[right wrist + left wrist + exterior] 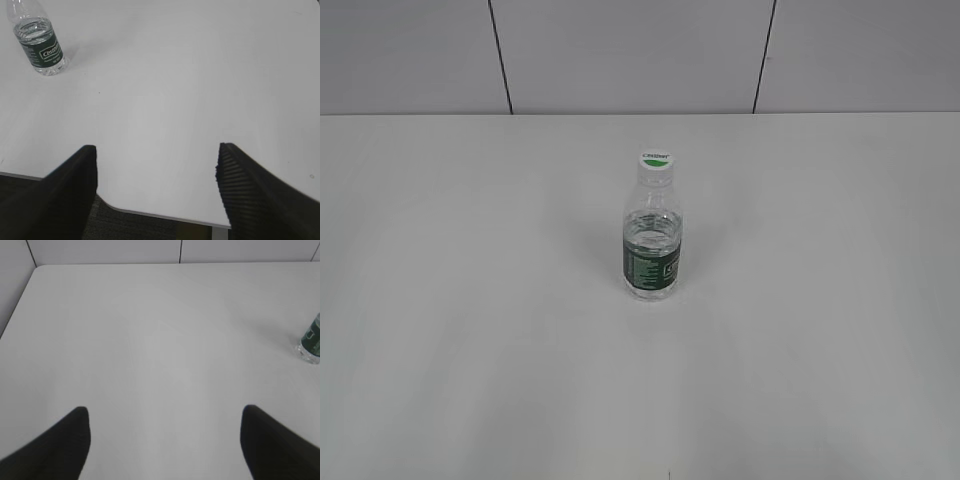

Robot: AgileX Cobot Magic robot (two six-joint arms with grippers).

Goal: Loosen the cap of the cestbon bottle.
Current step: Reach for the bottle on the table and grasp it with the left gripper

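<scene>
Exterior view
Bottle (652, 245): stood upright near the middle of the white table (470, 330), alone, nothing touching it.
Cap (656, 161): white, sat on the neck; green half-circle on top with small print too fine to read.
Label: dark green band low on the body, white print, illegible here.
Water: level lay just above the band.
Wall (620, 50): pale panels with dark seams behind the table.
Grippers: neither showed in this view.

Left wrist view
Left gripper (165, 440): jaws spread wide, both dark fingers (55, 450) at the lower edge, over bare table (150, 340), holding and touching nothing.
Bottle (311, 342): only the base and part of the green band showed at the right edge, well apart from the fingers; print unreadable.

Right wrist view
Right gripper (156, 190): jaws spread wide, ribbed finger (255, 200) on the right, holding and touching nothing; it hung over the table's near edge.
Bottle (39, 42): upper left, upright on the table (190, 75), well apart from the fingers; top cut off by the frame.
Label: white boxed word beginning "Cest", the rest turned away.
</scene>
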